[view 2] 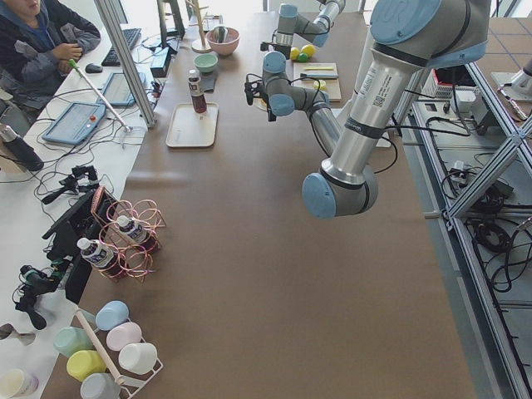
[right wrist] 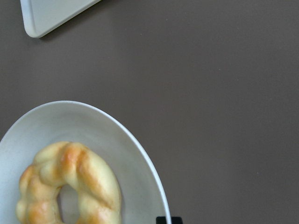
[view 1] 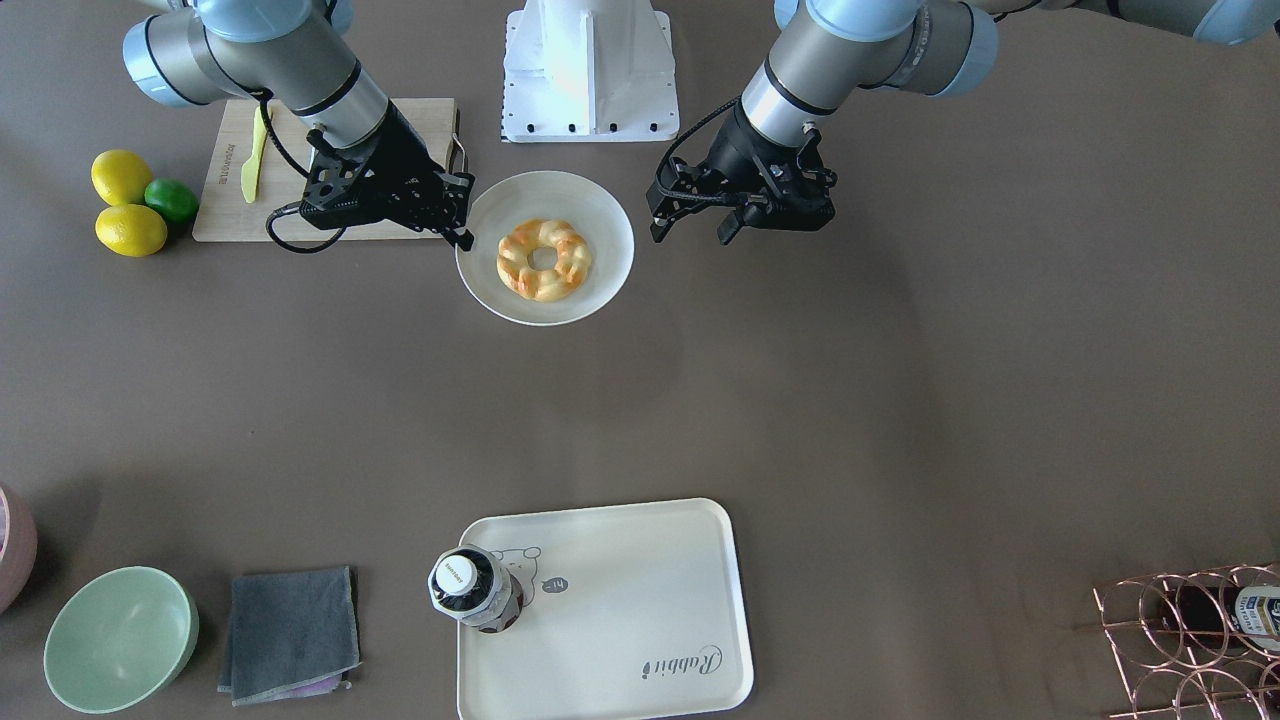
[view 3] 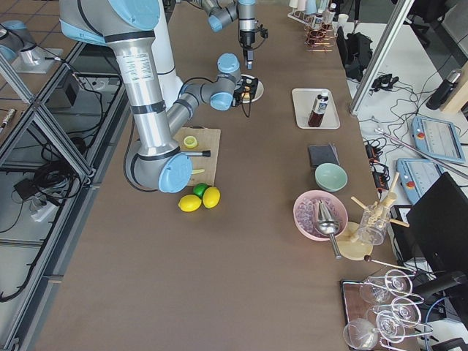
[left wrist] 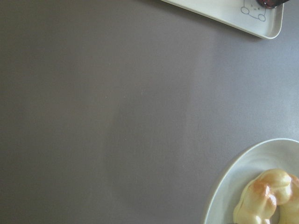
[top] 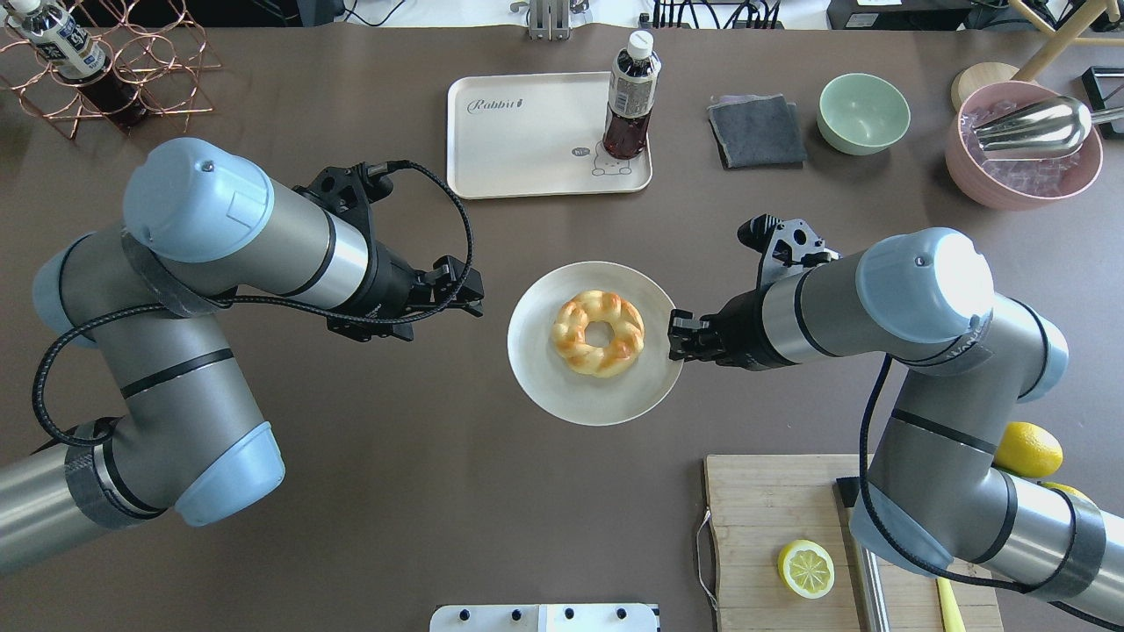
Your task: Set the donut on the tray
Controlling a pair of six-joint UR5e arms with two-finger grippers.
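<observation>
The donut, a twisted golden ring with orange-brown patches, lies on a round white plate in the middle of the table; it also shows in the overhead view. The cream tray with "Rabbit" script lies at the far side, with a dark bottle standing on its bear-print corner. My right gripper is closed on the plate's rim. My left gripper is open and empty, apart from the plate on its other side.
A wooden cutting board with a lemon slice lies under my right arm, with lemons and a lime beside it. A green bowl, a grey cloth, a pink bowl and a wire rack stand along the far edge.
</observation>
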